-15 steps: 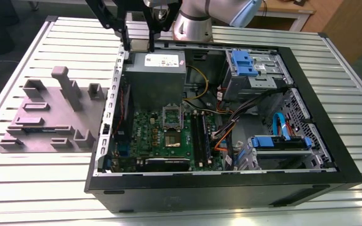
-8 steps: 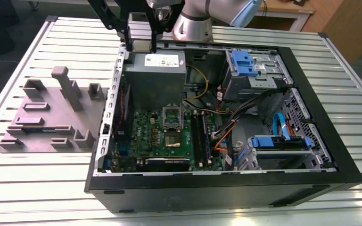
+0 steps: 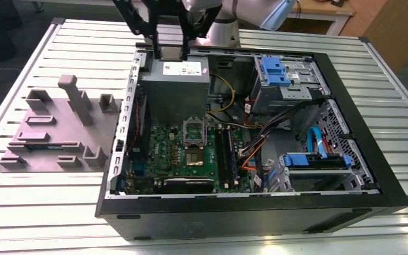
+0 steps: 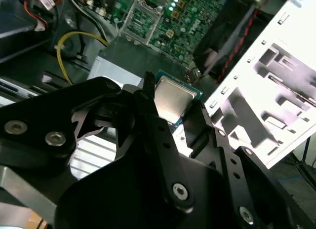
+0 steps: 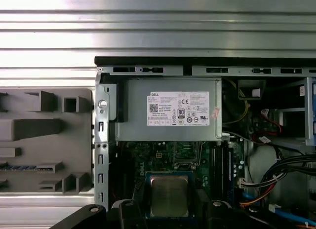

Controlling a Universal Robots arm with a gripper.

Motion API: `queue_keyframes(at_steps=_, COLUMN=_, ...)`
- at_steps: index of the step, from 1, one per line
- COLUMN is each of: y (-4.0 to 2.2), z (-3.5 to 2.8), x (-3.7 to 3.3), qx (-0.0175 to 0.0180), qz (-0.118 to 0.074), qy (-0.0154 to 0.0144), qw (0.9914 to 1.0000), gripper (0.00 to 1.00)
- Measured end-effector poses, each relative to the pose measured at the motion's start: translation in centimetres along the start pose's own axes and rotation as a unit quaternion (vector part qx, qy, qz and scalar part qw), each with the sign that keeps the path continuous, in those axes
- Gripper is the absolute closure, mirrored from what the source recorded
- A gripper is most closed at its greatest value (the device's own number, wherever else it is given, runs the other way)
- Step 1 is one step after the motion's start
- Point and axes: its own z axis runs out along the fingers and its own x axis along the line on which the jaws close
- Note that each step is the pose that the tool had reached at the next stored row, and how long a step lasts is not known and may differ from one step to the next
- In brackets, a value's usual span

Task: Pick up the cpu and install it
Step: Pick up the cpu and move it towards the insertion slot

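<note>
On the ribbed silver metal table (image 3: 34, 223) lies the open black computer case (image 3: 261, 218). In the exterior view the black hand (image 3: 170, 50) hangs above its far edge; in both wrist views it pinches the small silver square cpu (image 4: 170, 98).

Arm (image 3: 225, 24): entered at the exterior view's upper edge, wrist aimed downward.
End effector (image 3: 170, 49): black, two fingers (image 4: 202, 125) clamped on the cpu (image 4: 170, 96), chip held flat.
</note>
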Motion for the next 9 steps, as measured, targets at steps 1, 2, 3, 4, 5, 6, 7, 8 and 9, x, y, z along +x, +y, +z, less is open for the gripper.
queue_keyframes(at_steps=1, y=-0.08, z=0.02, x=-0.27, qx=0.0000, qz=0.000, qy=0.0000, qw=1.00000, gripper=0.53)
queue_keyframes(at_steps=2, y=-0.22, z=0.05, x=-0.41, qx=-0.0001, qz=0.000, qy=0.0000, qw=1.00000, gripper=0.53)
queue_keyframes(at_steps=3, y=-0.45, z=0.07, x=-0.45, qx=-0.0001, qz=0.000, qy=0.0000, qw=1.00000, gripper=0.53)
queue_keyframes(at_steps=4, y=-0.69, z=0.07, x=-0.48, qx=0.0000, qz=0.000, qy=0.0000, qw=1.00000, gripper=0.53)
queue_keyframes(at_steps=5, y=-0.96, z=0.09, x=-0.50, qx=0.0000, qz=0.000, qy=0.0000, qw=1.00000, gripper=0.53)
queue_keyframes(at_steps=6, y=-1.29, z=0.10, x=-0.53, qx=0.0000, qz=0.000, qy=0.0000, qw=1.00000, gripper=0.53)
queue_keyframes(at_steps=7, y=-1.66, z=0.12, x=-0.57, qx=0.0000, qz=0.000, qy=-0.0001, qw=1.00000, gripper=0.53)
queue_keyframes(at_steps=8, y=-1.99, z=0.14, x=-0.64, qx=0.0001, qz=0.000, qy=0.0000, qw=1.00000, gripper=0.53)
queue_keyframes(at_steps=9, y=-2.23, z=0.19, x=-0.81, qx=0.0001, qz=0.000, qy=0.0000, qw=1.00000, gripper=0.53)
